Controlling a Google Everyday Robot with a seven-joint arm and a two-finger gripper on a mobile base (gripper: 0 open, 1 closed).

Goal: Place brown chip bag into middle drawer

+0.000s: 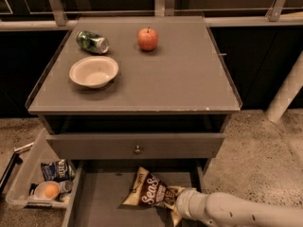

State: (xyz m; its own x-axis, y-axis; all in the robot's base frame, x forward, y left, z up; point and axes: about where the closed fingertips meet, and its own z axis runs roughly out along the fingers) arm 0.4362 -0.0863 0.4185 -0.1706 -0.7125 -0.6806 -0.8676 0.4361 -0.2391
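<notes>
The brown chip bag (151,193) lies inside the middle drawer (102,200), which is pulled out below the bench (165,84). The bag rests on the drawer's flat floor toward the right half, its lettered face up. The gripper (182,203) sits at the bag's right end, reaching in from the lower right on the pale arm. Its tip is hidden against the crinkled cream end of the bag, so it cannot be told whether it is clamped on the bag or has let go. The low reach suggests the bag is being set down rather than carried, and the placing looks nearly done.

The rest of the drawer floor to the left is bare. Above it, the drawer front (137,145) with the small knob is closed. To the left, a clear plastic bin (21,183) holds a small blue-and-white snack bag (57,170) and a round cup (47,189) with something orange in it. On the bench top stand a bowl (93,71), which looks empty, a tipped can (92,41) and an apple (147,38).
</notes>
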